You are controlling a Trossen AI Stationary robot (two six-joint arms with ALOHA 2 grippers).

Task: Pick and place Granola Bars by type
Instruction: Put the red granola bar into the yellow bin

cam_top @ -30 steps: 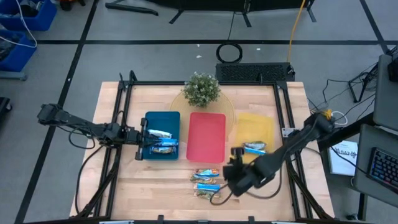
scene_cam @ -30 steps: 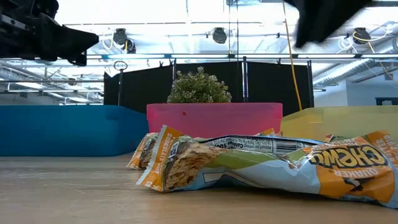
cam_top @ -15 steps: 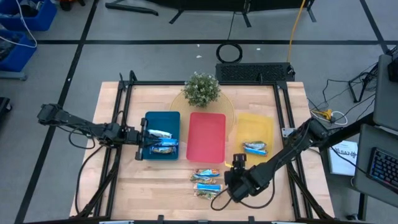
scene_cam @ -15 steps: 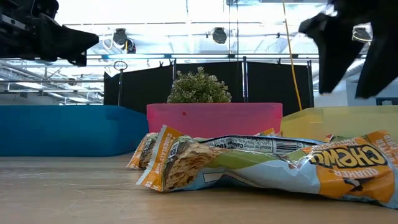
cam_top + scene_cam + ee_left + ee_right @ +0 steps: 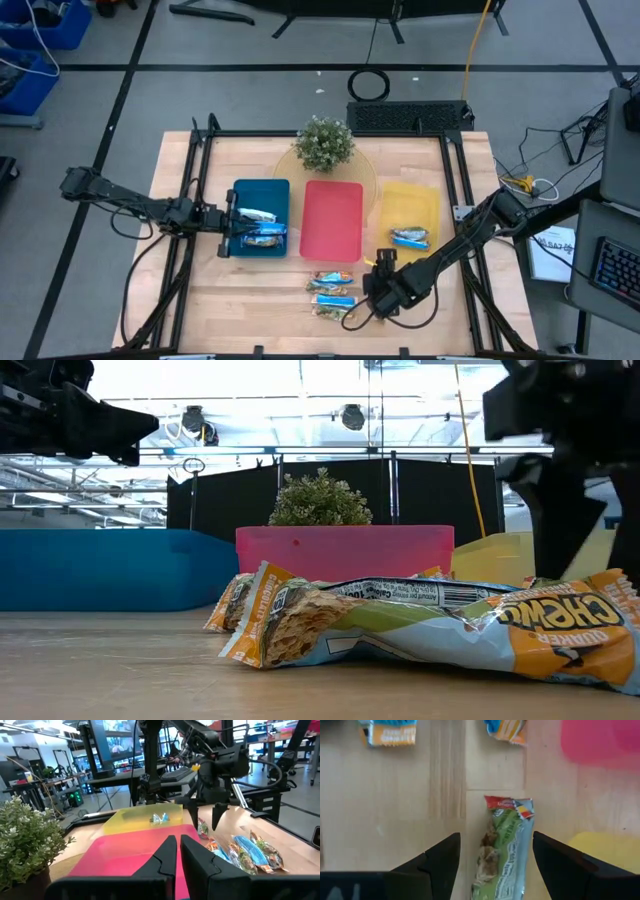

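Several granola bars lie on the wooden table near its front edge; in the low view they fill the foreground. One green-wrapped bar lies flat between the open fingers of my right gripper, which points steeply down just above it; in the high view the gripper hides that bar. Two bars lie in the blue tray, and two in the yellow tray. My left gripper hovers shut and level at the blue tray's left side.
The red tray sits between the blue and yellow ones. A potted plant stands behind the trays at the far edge. Black frame rails run along both table sides. Bare wood lies left of the loose bars.
My right gripper has come down from well above the table toward the green bar, shifting a little toward the near edge and tipping more steeply downward. In the low view its fingers have dropped into sight behind the front bars. The bars have not moved.
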